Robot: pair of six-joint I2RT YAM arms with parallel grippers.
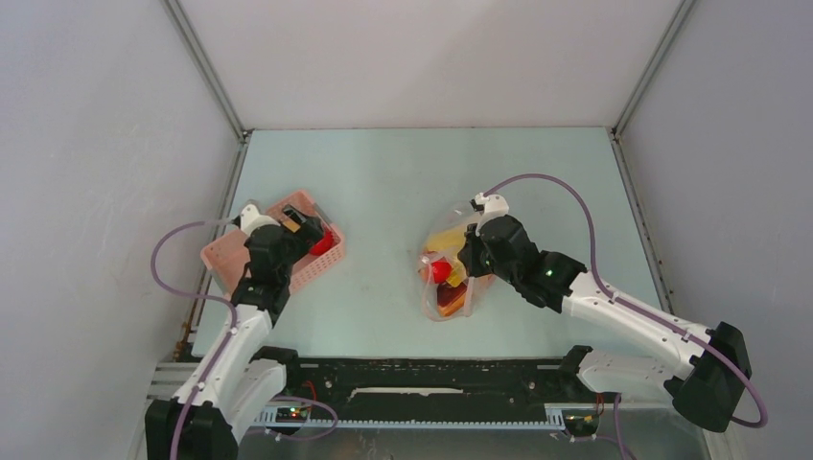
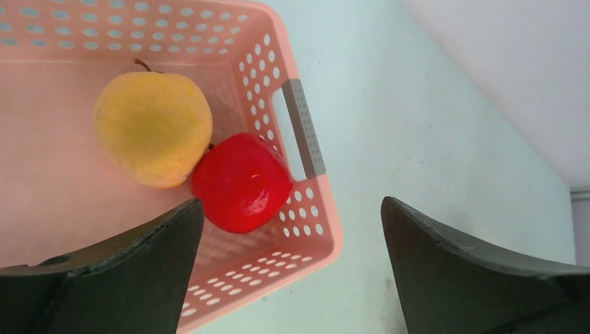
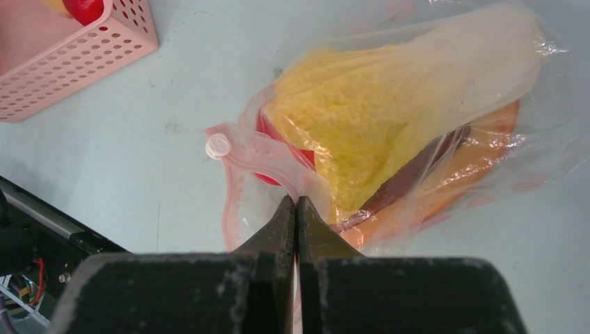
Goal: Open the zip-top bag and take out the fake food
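Note:
The clear zip-top bag (image 1: 451,273) lies mid-table with its pinkish zip strip (image 3: 236,156) pulled apart. A large yellow piece (image 3: 369,129), a red fruit (image 3: 270,139) and an orange piece (image 3: 480,153) are inside it. My right gripper (image 3: 297,200) is shut on the bag's film at its mouth; it shows in the top view (image 1: 472,259) too. My left gripper (image 2: 292,229) is open and empty, over the corner of the pink basket (image 2: 306,229). A yellow-orange round fruit (image 2: 153,129) and a red round fruit (image 2: 241,182) lie in the basket.
The pink basket (image 1: 225,251) sits at the table's left, near the left wall. The arms' black base rail (image 1: 422,379) runs along the near edge. White walls close in the back and both sides.

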